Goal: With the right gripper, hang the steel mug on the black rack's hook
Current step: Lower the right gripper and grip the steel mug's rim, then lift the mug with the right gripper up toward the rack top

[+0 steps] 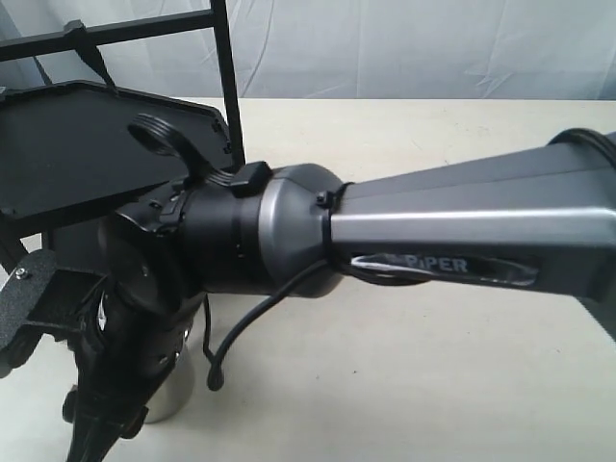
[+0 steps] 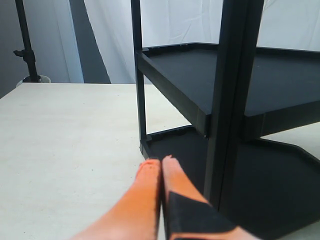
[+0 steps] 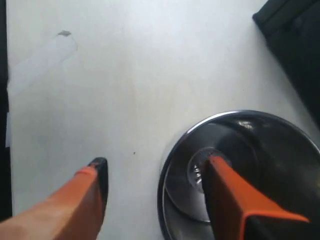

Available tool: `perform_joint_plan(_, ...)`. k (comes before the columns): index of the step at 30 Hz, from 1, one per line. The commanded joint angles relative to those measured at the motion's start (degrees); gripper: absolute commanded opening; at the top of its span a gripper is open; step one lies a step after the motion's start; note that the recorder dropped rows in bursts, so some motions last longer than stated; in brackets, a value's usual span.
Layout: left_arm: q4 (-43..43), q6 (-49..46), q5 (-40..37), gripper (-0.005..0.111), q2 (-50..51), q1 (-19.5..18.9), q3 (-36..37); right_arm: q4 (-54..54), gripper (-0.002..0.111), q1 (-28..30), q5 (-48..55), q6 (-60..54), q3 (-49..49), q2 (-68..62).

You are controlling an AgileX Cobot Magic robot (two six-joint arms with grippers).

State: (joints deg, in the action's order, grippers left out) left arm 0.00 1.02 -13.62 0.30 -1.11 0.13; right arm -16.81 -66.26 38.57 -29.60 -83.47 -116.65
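Observation:
The steel mug (image 3: pixel 240 170) stands upright on the table, seen from above in the right wrist view; only a shiny part of its side (image 1: pixel 178 385) shows under the arm in the exterior view. My right gripper (image 3: pixel 155 172) is open and straddles the mug's rim: one orange finger (image 3: pixel 230 195) reaches inside the mug, the other (image 3: pixel 85 195) hangs outside over the table. The mug's handle is hidden. The black rack (image 1: pixel 87 144) stands at the back left, its top crossbar (image 1: pixel 115 34) above. My left gripper (image 2: pixel 161 162) is shut, empty, beside the rack's lower tray (image 2: pixel 260 175).
The thick PiPER arm (image 1: pixel 433 231) crosses the exterior view from the right and hides most of the table's left front. A black cable (image 1: pixel 241 327) loops below it. A strip of clear tape (image 3: pixel 40 57) lies on the table. A white curtain hangs behind.

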Motion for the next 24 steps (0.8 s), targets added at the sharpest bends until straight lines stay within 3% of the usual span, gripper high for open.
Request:
perform_joint_plan(1, 0.3, -0.1, 0.4, 0.002, -0.3, 0.1, -0.1, 0.6, 0.055, -0.1, -0.5, -0.5, -0.2, -1.2)
perform_joint_plan(5, 0.3, -0.1, 0.4, 0.002, -0.3, 0.1, -0.1, 1.3, 0.052, -0.1, -0.5, -0.3, -0.2, -1.8)
perform_joint_plan(8, 0.3, -0.1, 0.4, 0.002, -0.3, 0.1, -0.1, 1.3, 0.033, -0.1, -0.7, -0.3, -0.2, -1.8)
perform_joint_plan(12, 0.3, -0.1, 0.4, 0.002, -0.3, 0.1, -0.1, 1.3, -0.001, -0.1, -0.6, -0.2, -0.2, -1.8)
perform_joint_plan(24, 0.3, -0.1, 0.4, 0.002, -0.3, 0.1, -0.1, 0.6, 0.0, 1.7, 11.5, -3.4, -0.2, 4.9)
